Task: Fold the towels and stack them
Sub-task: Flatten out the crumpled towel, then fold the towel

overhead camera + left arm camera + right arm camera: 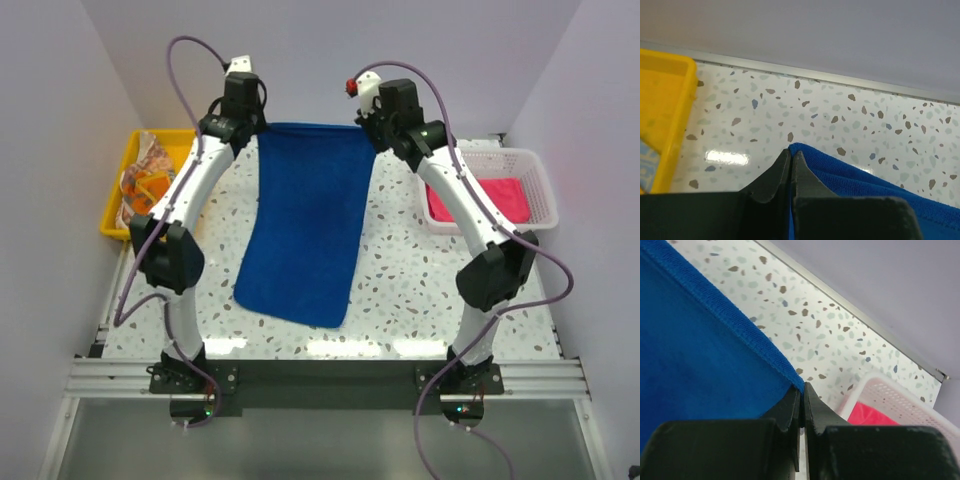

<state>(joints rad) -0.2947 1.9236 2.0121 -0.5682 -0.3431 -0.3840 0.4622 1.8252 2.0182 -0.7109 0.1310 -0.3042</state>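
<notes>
Blue towel (305, 225) spread mid-counter, far edge lifted taut, near edge lying on the counter (410, 285). Left end effector (791, 153) clamped on its far-left corner, right end effector (802, 386) on its far-right corner. Both arms reach forward. Pink towel (482, 198) sits in the white basket (541, 186). Speckled terrazzo, pale walls.
</notes>
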